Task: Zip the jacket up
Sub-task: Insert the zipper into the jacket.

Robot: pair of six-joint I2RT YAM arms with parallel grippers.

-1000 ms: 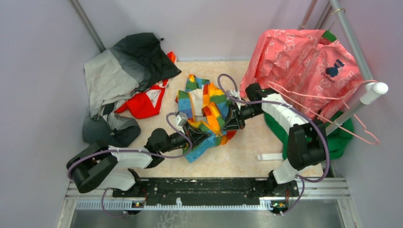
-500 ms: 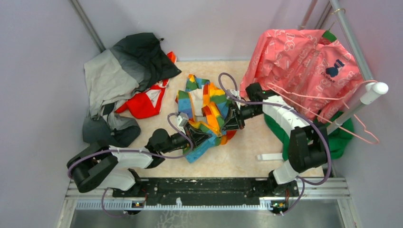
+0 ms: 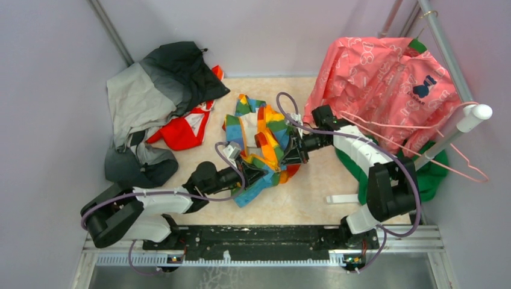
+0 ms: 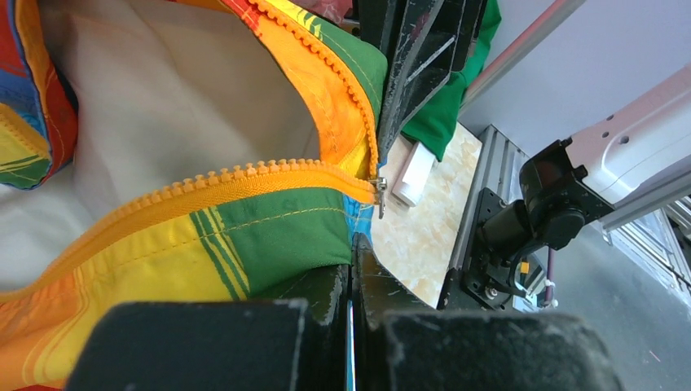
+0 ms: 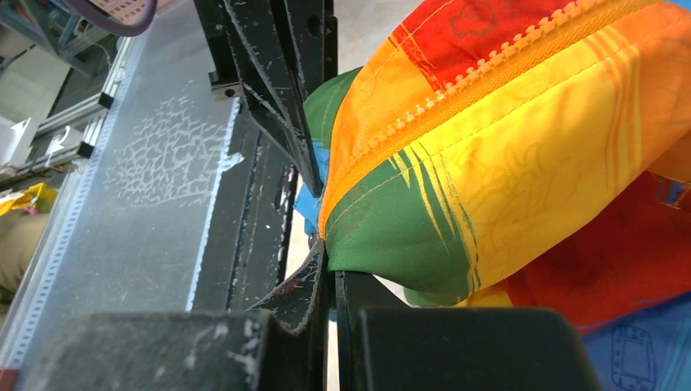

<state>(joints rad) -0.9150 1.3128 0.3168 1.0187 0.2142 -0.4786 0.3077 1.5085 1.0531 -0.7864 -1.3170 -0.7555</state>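
Fingers pinched shut on both sides: your left gripper (image 4: 354, 261) and right gripper (image 5: 328, 265) each hold the jacket (image 3: 265, 141) hem. The slider (image 4: 377, 189) sits low (teeth above gape), so nearly the whole zip remains.

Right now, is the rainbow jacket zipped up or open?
Open. In the left wrist view the jacket shows two orange zipper rows parting from the slider, pale lining between them.
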